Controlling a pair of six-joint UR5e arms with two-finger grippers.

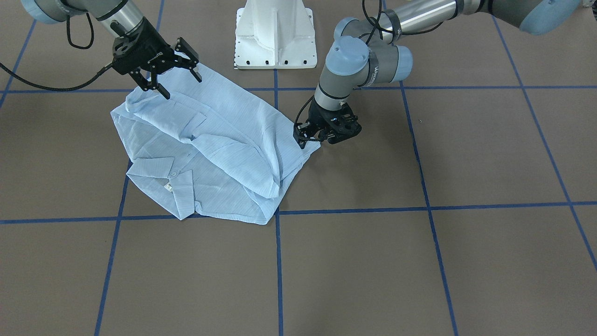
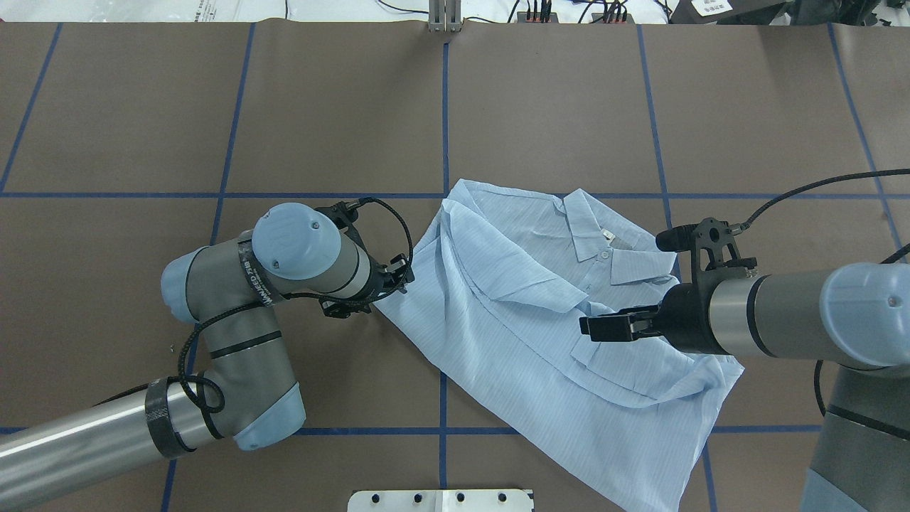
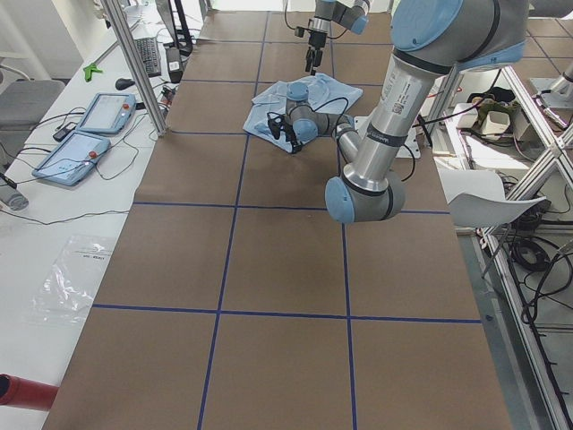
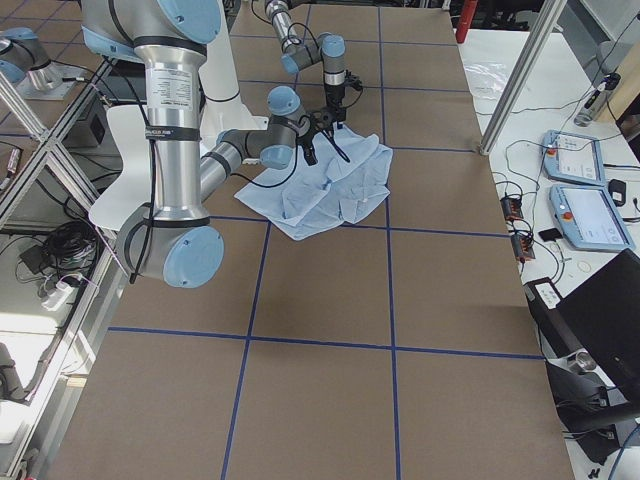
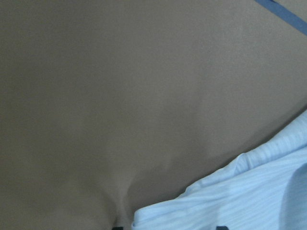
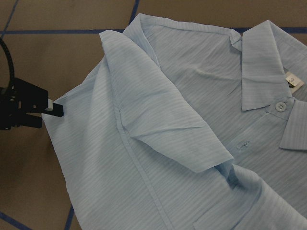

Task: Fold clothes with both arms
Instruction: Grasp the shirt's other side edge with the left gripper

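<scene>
Right gripper (image 1: 183, 87), nearest the base, is hovering with jaws spread over the shirt (image 2: 498, 334). The front-facing view is showing that gap, while the overhead view is giving only an edge-on profile. Left gripper (image 6: 49, 109) is closing on the shirt's side edge, clearest from the right wrist. Farthest out, the collar (image 2: 590, 224) is lying flat on the table (image 2: 320, 107).

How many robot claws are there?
2. The left gripper is closing on the shirt at its edge. The right gripper hangs open above the shirt. Neither is hidden.
</scene>
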